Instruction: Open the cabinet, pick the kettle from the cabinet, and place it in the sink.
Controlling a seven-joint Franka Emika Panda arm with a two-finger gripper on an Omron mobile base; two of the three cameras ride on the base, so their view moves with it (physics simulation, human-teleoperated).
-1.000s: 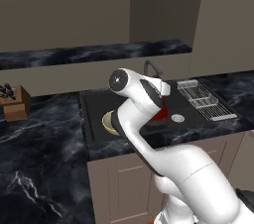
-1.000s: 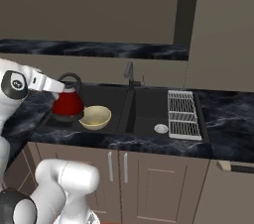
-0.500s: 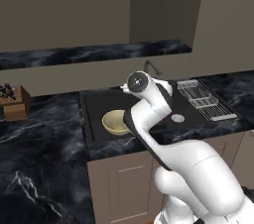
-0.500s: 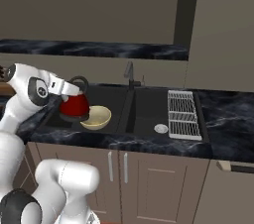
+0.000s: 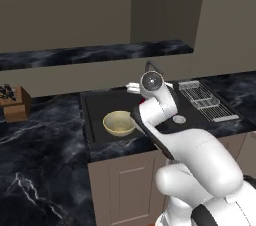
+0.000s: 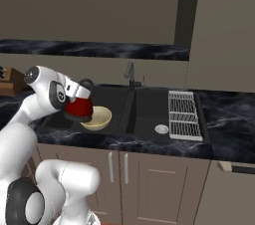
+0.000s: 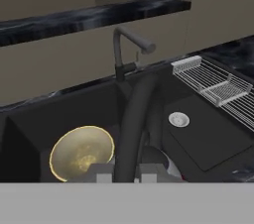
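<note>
1. Kettle (image 6: 78, 108) hangs over the left part of the sink (image 6: 149, 114), right by the bowl (image 6: 96, 118).
2. Pincer (image 7: 127, 172) is clamped tight on the kettle's black loop handle.
3. I'd come straight down onto bare basin floor, not onto the bowl.
4. Keep it level, and mind the faucet (image 7: 125, 49) behind.
5. Only let go once the base sits flat.
</note>
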